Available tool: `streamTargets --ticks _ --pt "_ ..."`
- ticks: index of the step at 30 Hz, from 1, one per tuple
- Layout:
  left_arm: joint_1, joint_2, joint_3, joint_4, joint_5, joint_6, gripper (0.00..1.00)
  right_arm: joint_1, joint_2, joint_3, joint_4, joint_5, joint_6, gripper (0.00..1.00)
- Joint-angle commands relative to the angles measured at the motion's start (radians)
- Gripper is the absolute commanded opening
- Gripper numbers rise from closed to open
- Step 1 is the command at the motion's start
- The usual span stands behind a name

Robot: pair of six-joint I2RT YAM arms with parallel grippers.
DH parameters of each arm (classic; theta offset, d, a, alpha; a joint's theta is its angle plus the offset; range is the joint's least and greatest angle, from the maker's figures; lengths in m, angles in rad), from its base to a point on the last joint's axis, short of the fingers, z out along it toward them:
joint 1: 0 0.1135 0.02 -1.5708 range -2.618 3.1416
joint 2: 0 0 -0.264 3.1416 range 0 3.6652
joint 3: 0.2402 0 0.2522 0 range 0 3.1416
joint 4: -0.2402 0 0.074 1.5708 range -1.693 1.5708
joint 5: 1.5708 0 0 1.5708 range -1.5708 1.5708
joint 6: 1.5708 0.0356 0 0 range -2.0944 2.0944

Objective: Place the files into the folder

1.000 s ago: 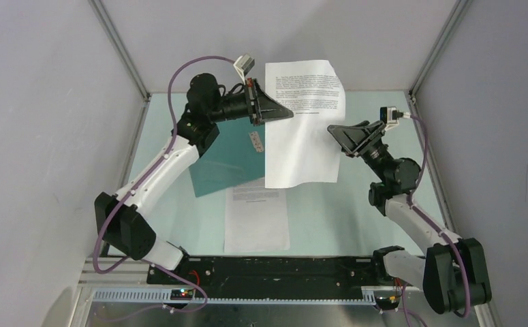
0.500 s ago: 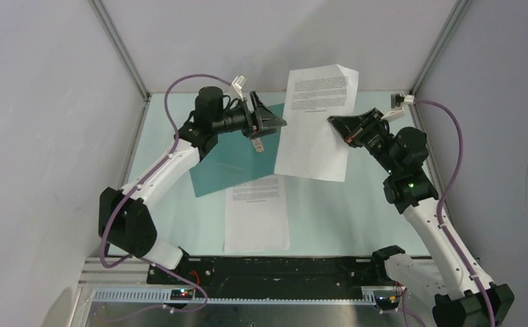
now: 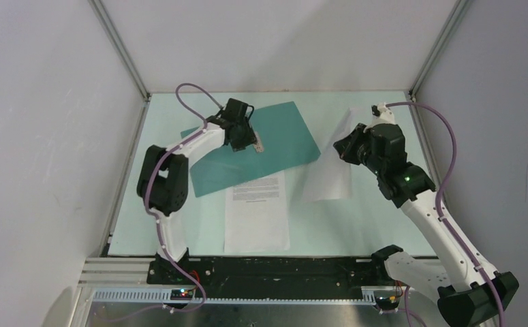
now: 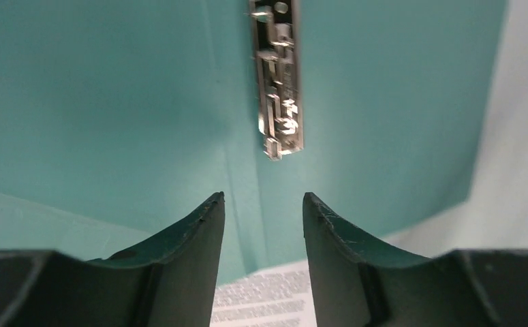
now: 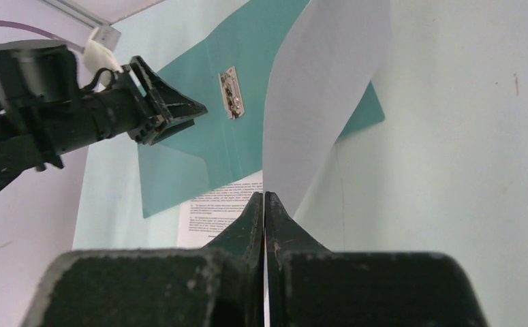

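The teal folder (image 3: 281,136) lies open on the table, its metal clip (image 4: 278,82) at the fold. My left gripper (image 3: 246,136) hovers just over the folder by the clip (image 3: 257,142), open, with nothing between its fingers (image 4: 203,231). My right gripper (image 5: 265,197) is shut on the edge of one white file sheet (image 5: 322,102), which curls upward from the jaws. In the top view that sheet (image 3: 329,180) hangs to the right of the folder under the right gripper (image 3: 346,146). A second printed file (image 3: 256,211) lies flat on the table, its top edge tucked under the folder's near edge.
The pale green table mat (image 3: 383,218) runs between white walls with metal corner posts (image 3: 121,51). A purple cable (image 3: 417,109) loops over the right arm. The black base rail (image 3: 274,269) lies along the near edge.
The left gripper let go of the sheet, opened and dropped down over the folder's clip. The right gripper shut on the sheet and carried it down to the folder's right.
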Motion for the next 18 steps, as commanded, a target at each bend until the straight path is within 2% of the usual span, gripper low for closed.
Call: streamTargets --ticks 1,6,10,18 --pt "0.027 0.085 0.103 -0.022 -0.086 0.004 0.50 0.011 -0.013 0.069 -0.031 0.041 -0.042 0.00" --pt "0.040 0.183 0.199 -0.021 -0.031 0.039 0.47 0.024 -0.013 0.084 -0.040 0.036 -0.039 0.00" --pt "0.051 0.259 0.283 -0.036 0.013 0.050 0.41 0.035 -0.015 0.095 -0.046 0.040 -0.040 0.00" --pt "0.054 0.327 0.353 -0.086 -0.004 0.045 0.35 0.037 -0.017 0.118 -0.066 0.043 -0.053 0.00"
